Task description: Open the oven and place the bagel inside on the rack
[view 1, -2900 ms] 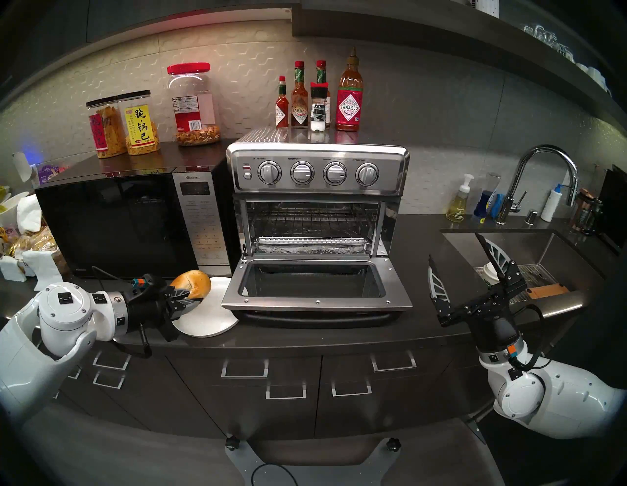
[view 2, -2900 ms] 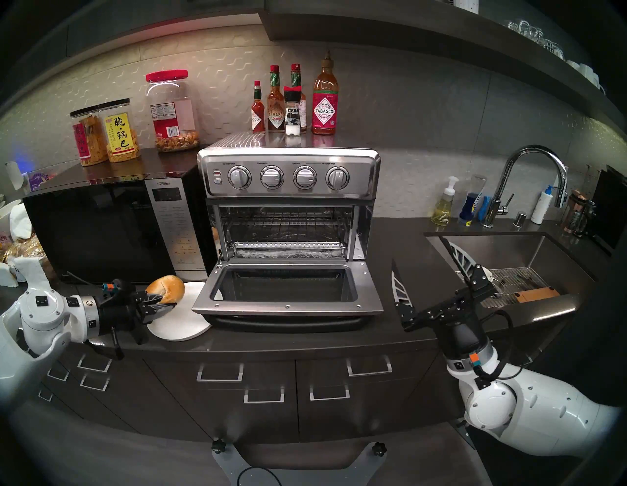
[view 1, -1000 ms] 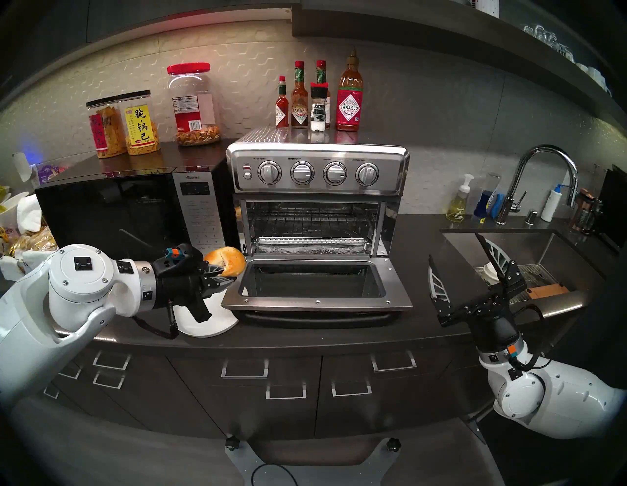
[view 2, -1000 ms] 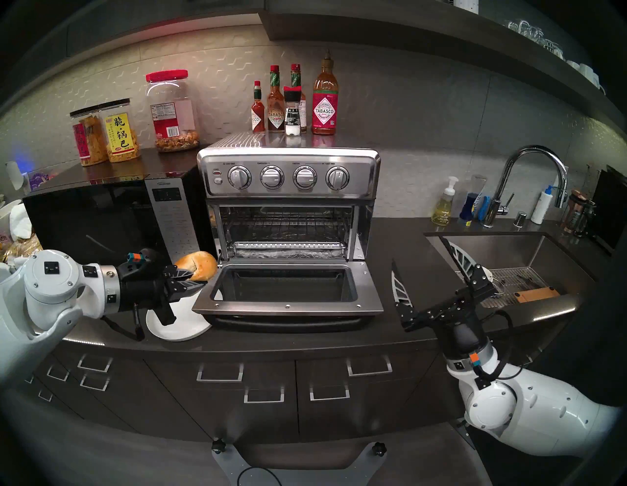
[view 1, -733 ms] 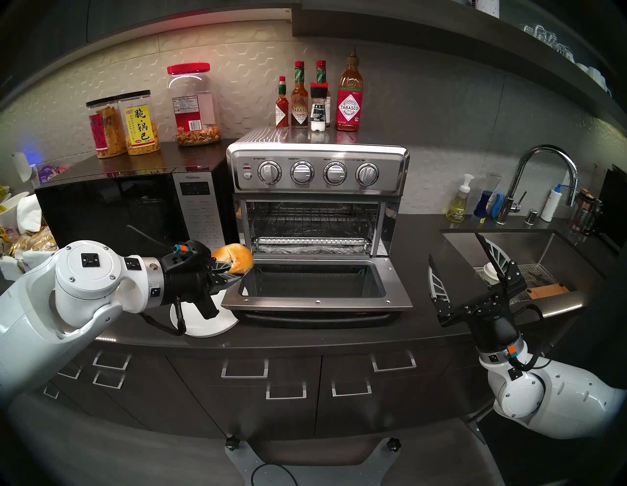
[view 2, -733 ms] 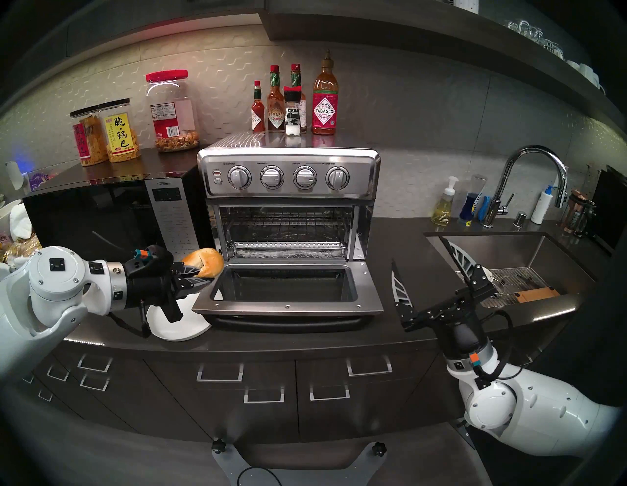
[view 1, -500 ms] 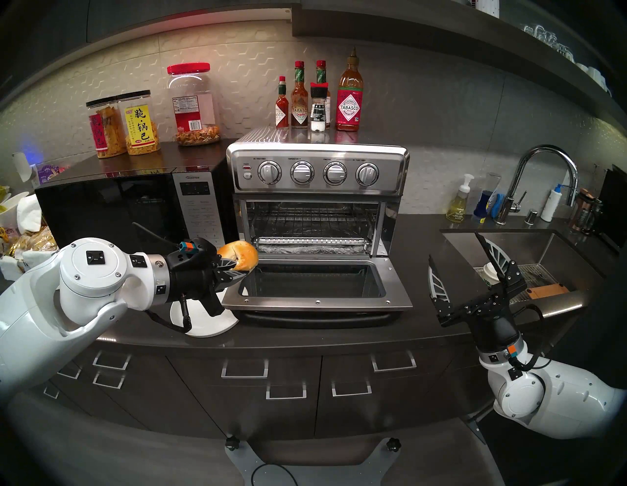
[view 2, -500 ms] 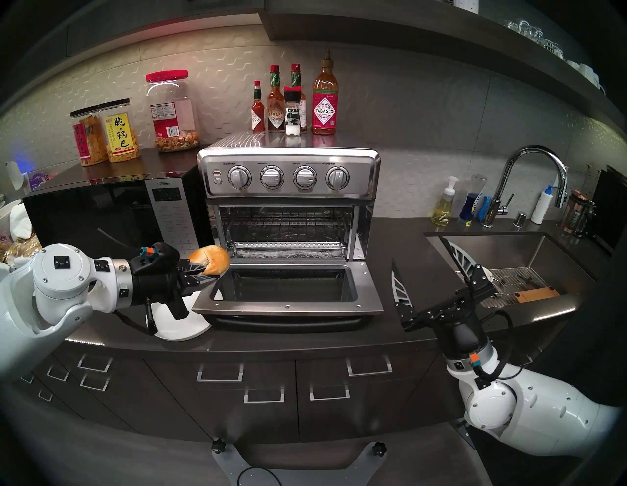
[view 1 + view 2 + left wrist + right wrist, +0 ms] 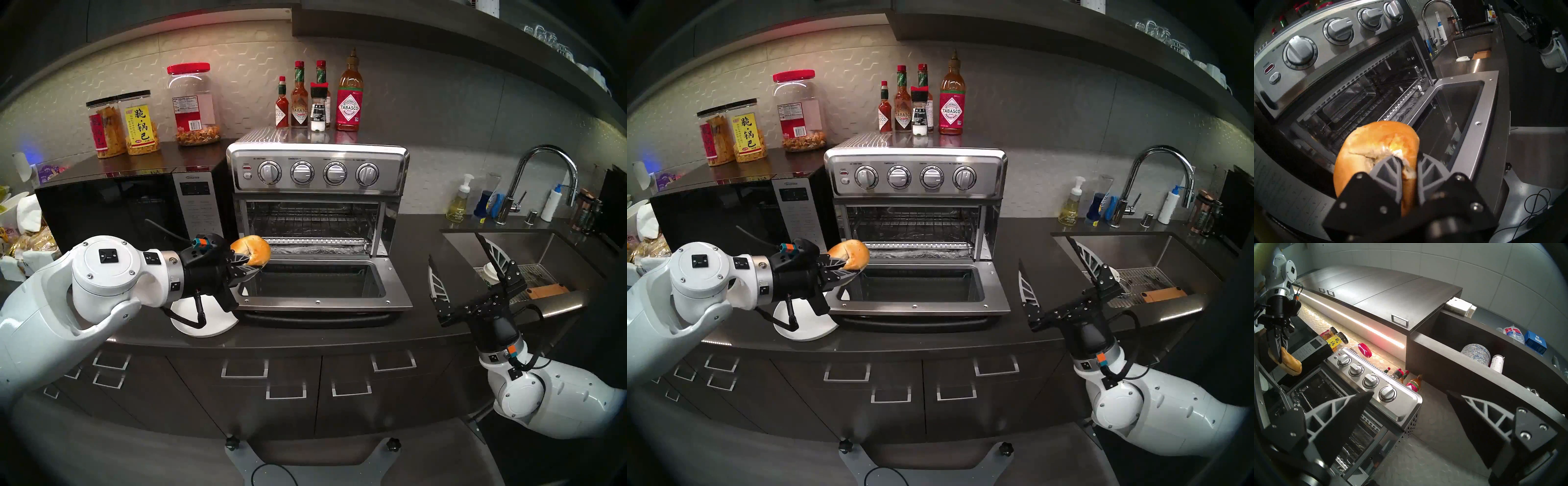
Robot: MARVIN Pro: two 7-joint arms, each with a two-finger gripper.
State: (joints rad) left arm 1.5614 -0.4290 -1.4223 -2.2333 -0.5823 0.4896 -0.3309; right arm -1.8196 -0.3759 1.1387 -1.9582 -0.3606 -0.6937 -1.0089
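The bagel [image 9: 251, 250] hung in the air at the left front corner of the oven's [image 9: 317, 169] opening, above the hinge end of the dropped door [image 9: 317, 300] and level with the mouth of the cavity. The left end effector [image 9: 246, 266] was clamped on its near edge, fingers [image 9: 1388, 171] biting into the crust beside the hole, so most of the ring stuck out ahead of the tips. That hold looked chosen to let the bread enter the cavity first while the bulky wrist stayed outside. The bagel sat tilted, glossy top up and toward the oven.

Inside, the rack [image 9: 310, 220] spanned the cavity with nothing on it; below it lay a foil-covered tray [image 9: 315, 250] near the front lip. The door lay flat toward the table's front edge, which forced the approach to come over its left corner rather than straight in. By my reading, the opening step was done and the carry was about halfway, with insertion and release left. The risk I would name was the bagel or fingers catching the left door frame.

The plate [image 9: 207, 320] sat bare on the table at the door's left front corner, partly under the arm. The right end effector [image 9: 458, 268] stood spread wide and empty, raised near the sink [image 9: 556, 307] at the table's right, well apart, likely parked out of the way.
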